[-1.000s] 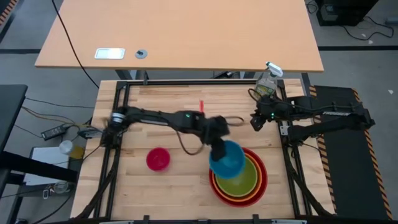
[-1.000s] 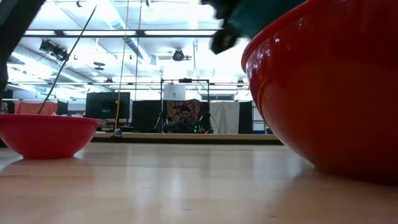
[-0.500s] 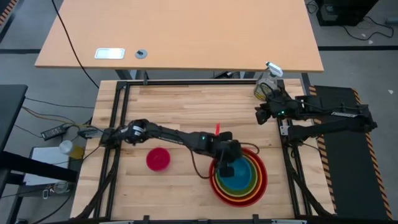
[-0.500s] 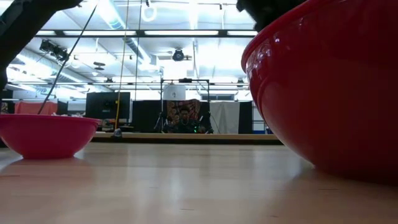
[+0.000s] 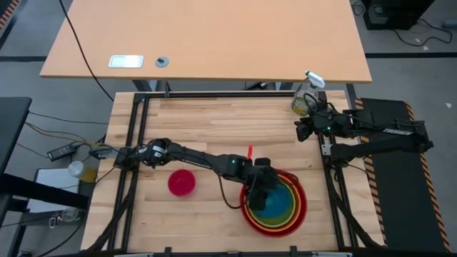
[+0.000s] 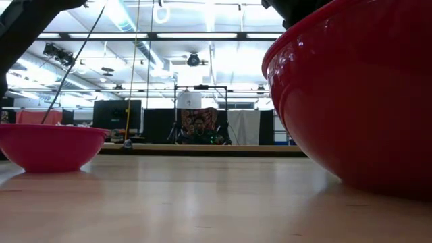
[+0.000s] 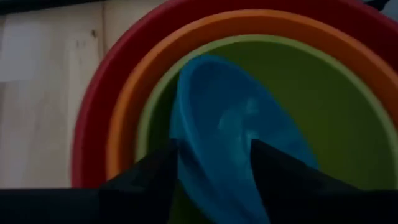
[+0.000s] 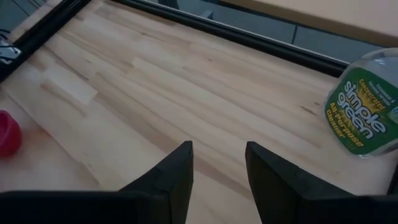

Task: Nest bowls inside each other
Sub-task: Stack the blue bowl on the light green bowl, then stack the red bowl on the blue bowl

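Near the table's right front, the red bowl [image 5: 303, 205] holds the orange bowl [image 7: 124, 124], the lime green bowl [image 5: 289, 207] and, innermost, the blue bowl [image 5: 275, 201]. The blue bowl lies off-centre, toward my left gripper [image 5: 258, 194]. That gripper is open over the stack's left rim, with the blue bowl's rim [image 7: 186, 124] between its fingers. The pink bowl [image 5: 181, 183] stands alone on the table, left of the stack. My right gripper [image 5: 303, 130] hangs open at the far right, with nothing in it. My left gripper comes slanting down from the table's left. One finger [image 7: 155, 174] is outside the blue bowl's wall [image 7: 183, 155] and the other [image 7: 273, 174] is inside the bowl. I cannot tell whether either finger touches the wall.
A clear spray bottle [image 5: 307, 94] with a green label [image 8: 364, 112] stands at the far right corner, just behind my right gripper. The middle and far left of the wooden table top [image 5: 193, 121] are bare. In the low view the red bowl [image 6: 351, 101] fills the right side.
My left gripper has carried the blue bowl down and toward the table's near right, from above the stack's left rim into the lime green bowl. The arm has stretched out further. The blue bowl now lies inside the stack instead of hanging over it.
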`<state>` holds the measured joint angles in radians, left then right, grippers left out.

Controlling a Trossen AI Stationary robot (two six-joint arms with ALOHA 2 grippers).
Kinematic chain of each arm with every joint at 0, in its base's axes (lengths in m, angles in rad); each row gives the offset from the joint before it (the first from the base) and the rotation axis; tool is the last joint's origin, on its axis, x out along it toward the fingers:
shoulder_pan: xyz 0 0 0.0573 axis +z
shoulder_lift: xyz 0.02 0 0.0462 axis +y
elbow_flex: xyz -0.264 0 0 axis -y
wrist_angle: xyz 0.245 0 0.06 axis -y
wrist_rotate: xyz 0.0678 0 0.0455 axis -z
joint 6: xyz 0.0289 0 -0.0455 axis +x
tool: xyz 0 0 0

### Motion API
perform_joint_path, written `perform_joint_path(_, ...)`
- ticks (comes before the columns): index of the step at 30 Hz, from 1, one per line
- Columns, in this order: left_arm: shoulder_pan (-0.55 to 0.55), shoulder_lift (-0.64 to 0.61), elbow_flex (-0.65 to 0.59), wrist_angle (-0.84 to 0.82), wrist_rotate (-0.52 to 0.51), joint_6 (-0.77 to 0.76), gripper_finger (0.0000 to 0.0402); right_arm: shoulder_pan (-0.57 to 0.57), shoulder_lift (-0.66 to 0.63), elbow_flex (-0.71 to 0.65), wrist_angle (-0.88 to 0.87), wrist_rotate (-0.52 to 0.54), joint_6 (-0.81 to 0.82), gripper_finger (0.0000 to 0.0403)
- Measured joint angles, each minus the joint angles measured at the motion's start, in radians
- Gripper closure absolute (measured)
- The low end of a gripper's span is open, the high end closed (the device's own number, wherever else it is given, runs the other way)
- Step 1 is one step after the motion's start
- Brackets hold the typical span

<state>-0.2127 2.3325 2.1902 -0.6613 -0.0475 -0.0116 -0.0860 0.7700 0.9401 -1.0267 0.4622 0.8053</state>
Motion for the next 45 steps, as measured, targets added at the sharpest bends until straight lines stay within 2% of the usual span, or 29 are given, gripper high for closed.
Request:
perform_joint_path(4, 0.029, -0.015, 0.003, -0.014, 0.0, 0.003, 0.0173, 0.0, 0.0, 0.0, 0.007, -0.027, 0.005, 0.0248)
perform_joint_path(8, 0.058, -0.047, 0.002, -0.063, 0.003, 0.046, 0.0176, 0.028, 0.016, 0.0, 0.064, -0.184, -0.041, 0.0248)
perform_joint_path(11, 0.072, -0.068, -0.003, -0.08, 0.015, 0.083, 0.0189, 0.077, 0.045, 0.0, 0.069, -0.237, -0.038, 0.0248)
perform_joint_path(22, 0.076, -0.086, -0.005, -0.119, 0.015, 0.172, 0.0253, 0.281, 0.096, 0.0, 0.05, -0.227, 0.029, 0.0248)
perform_joint_path(27, 0.08, -0.085, -0.005, -0.135, 0.011, 0.181, 0.0269, 0.353, 0.072, 0.0, 0.028, -0.157, 0.092, 0.0248)
perform_joint_path(32, 0.081, -0.109, -0.006, -0.192, 0.0, 0.191, 0.0282, 0.384, 0.03, 0.0, 0.024, -0.161, 0.117, 0.0248)
perform_joint_path(36, 0.092, -0.165, -0.006, -0.299, -0.001, 0.203, 0.0284, 0.386, 0.018, 0.0, 0.024, -0.202, 0.119, 0.0248)
perform_joint_path(42, 0.12, -0.259, -0.005, -0.544, -0.001, 0.192, 0.0284, 0.386, 0.032, 0.0, 0.027, -0.196, 0.111, 0.0248)
perform_joint_path(45, 0.126, -0.309, -0.042, -0.596, -0.002, 0.196, 0.0284, 0.386, 0.041, 0.0, 0.031, -0.193, 0.103, 0.0248)
